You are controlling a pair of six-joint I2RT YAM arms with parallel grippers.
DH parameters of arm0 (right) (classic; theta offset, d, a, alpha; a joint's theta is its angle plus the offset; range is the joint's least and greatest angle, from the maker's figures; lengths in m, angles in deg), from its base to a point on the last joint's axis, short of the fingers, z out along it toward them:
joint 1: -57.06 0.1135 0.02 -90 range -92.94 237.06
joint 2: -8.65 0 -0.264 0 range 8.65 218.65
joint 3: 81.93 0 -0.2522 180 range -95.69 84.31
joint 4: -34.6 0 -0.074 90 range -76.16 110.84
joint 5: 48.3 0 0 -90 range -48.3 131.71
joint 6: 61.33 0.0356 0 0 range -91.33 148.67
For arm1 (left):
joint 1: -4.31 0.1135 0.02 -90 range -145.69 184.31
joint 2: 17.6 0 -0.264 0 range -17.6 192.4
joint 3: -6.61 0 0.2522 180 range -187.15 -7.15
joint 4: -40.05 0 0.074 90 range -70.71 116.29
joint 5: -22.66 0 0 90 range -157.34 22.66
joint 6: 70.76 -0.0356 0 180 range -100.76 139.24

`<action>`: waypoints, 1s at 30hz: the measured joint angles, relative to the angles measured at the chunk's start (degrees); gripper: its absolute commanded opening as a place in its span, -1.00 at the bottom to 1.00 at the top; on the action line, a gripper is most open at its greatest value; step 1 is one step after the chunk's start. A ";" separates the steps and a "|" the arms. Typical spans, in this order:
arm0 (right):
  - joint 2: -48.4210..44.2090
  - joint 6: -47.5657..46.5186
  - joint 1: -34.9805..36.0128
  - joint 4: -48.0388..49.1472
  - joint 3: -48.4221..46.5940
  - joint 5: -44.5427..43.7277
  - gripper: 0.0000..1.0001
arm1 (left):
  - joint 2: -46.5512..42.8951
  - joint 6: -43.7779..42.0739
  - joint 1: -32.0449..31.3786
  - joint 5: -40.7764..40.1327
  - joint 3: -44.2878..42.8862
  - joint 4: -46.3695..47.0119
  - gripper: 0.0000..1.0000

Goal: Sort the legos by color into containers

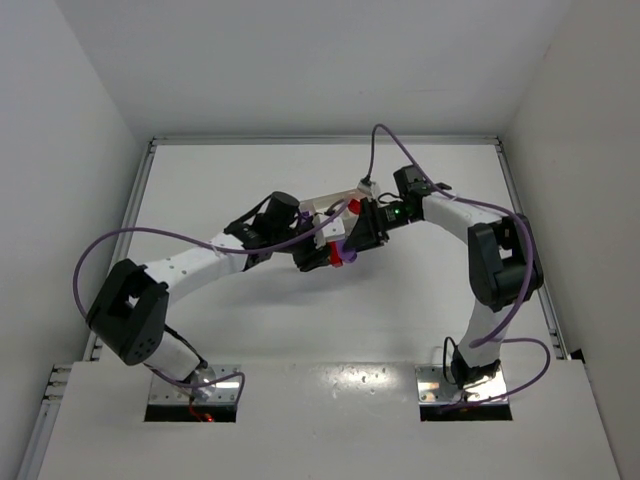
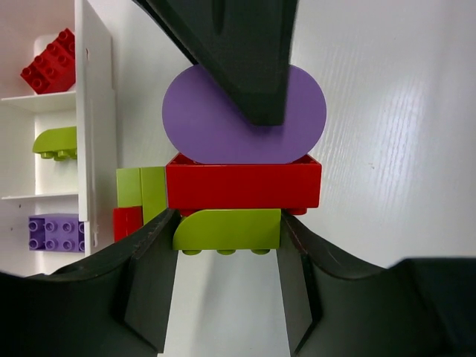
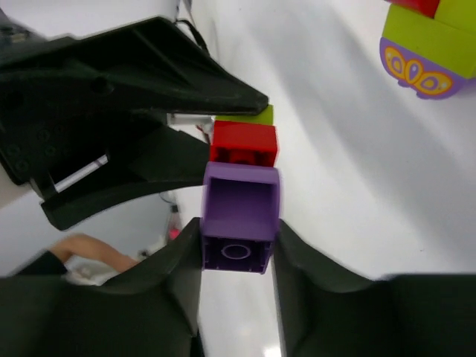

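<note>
- Left gripper [image 2: 227, 220]: narrow, clamped on a green brick [image 2: 230, 230] mid-table.
- A red brick [image 2: 242, 186] is stuck to it, then a purple brick [image 3: 239, 212], which my right gripper [image 3: 236, 227] pinches.
- The tray [image 2: 95, 111] sits just beside them, one brick per compartment.

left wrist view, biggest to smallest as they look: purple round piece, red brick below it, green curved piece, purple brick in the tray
1. purple round piece
2. red brick
3. green curved piece
4. purple brick in the tray; farther from the camera, so real size unsure
</note>
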 measured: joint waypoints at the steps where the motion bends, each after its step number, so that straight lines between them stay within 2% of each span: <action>1: 0.02 -0.28 -0.07 0.28 -0.02 -0.13 -0.51 | -0.28 0.24 0.00 -0.02 0.00 0.13 -0.49; 4: 0.24 0.76 -0.42 0.31 -0.09 0.46 -0.92 | -1.03 0.42 -0.02 -0.68 0.00 0.02 -0.49; 7: 0.22 0.74 -0.57 0.42 -0.11 0.98 -1.00 | -1.95 0.68 -0.07 -1.05 0.90 0.66 -0.49; 12: 0.13 -0.31 -1.40 -0.22 -0.11 1.77 -1.00 | -4.46 1.33 -0.33 -2.16 3.80 2.93 -0.49; 21: 0.11 -1.75 -9.05 -0.68 -2.14 -0.72 -1.00 | -9.18 2.23 -0.33 -4.74 9.16 1.27 -0.52; 25: 0.44 -3.26 -9.29 -1.77 -8.79 -5.90 -1.00 | -10.03 3.76 -0.33 -6.80 9.68 1.11 -0.52; 30: 3.34 -4.57 -8.11 -1.49 -22.21 -16.59 -1.00 | -10.45 5.55 -0.33 -8.92 9.68 1.20 -0.52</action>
